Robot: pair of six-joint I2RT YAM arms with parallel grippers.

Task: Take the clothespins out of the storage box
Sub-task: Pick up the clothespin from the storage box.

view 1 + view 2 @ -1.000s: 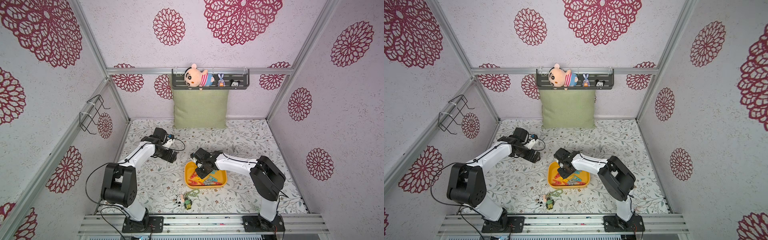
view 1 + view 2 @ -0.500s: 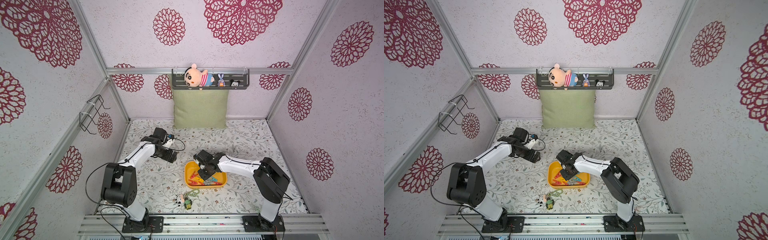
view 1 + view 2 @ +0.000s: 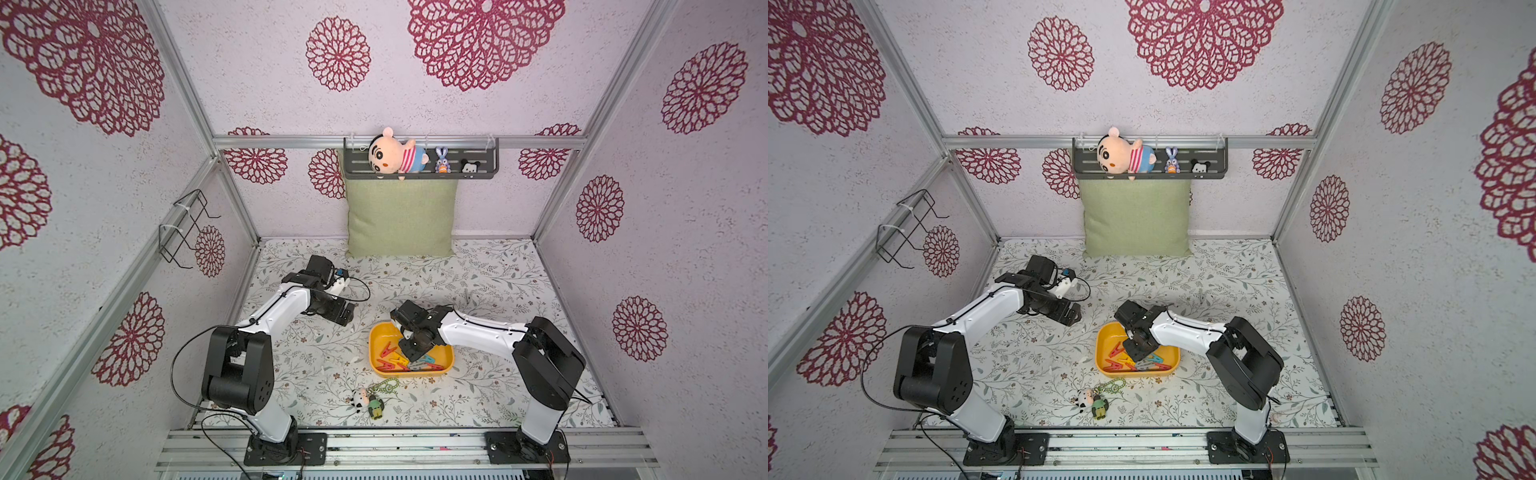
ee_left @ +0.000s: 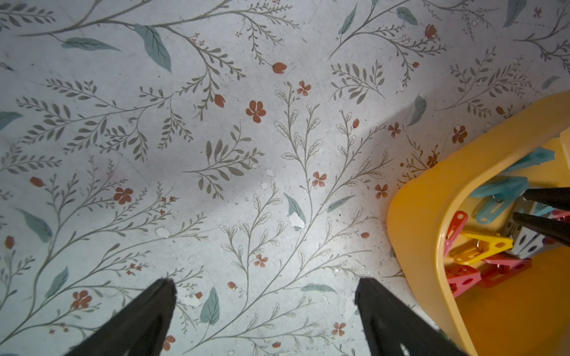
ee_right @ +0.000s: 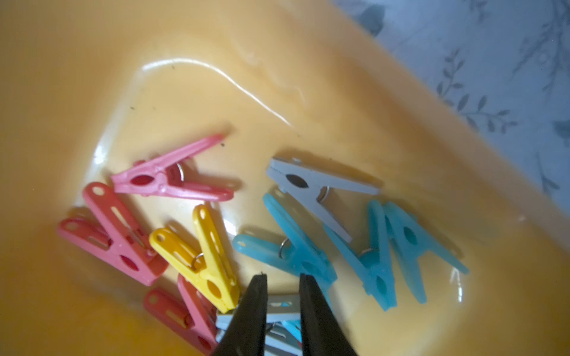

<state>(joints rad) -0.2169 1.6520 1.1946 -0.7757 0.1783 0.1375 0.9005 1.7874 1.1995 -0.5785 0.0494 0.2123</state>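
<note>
in box [image 5: 216, 77], right claw [image 5: 282, 277] near-shut around clothespin [image 5: 282, 303]

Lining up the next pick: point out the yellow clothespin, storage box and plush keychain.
yellow clothespin [image 5: 216, 277]: right wrist view, where its legs meet.
storage box [image 3: 380, 334]: in a top view, bare inner floor.
plush keychain [image 3: 360, 400]: in a top view, the black-and-white plush.

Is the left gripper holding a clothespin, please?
No, the left gripper stands open and empty over the table, beside the storage box.
</note>
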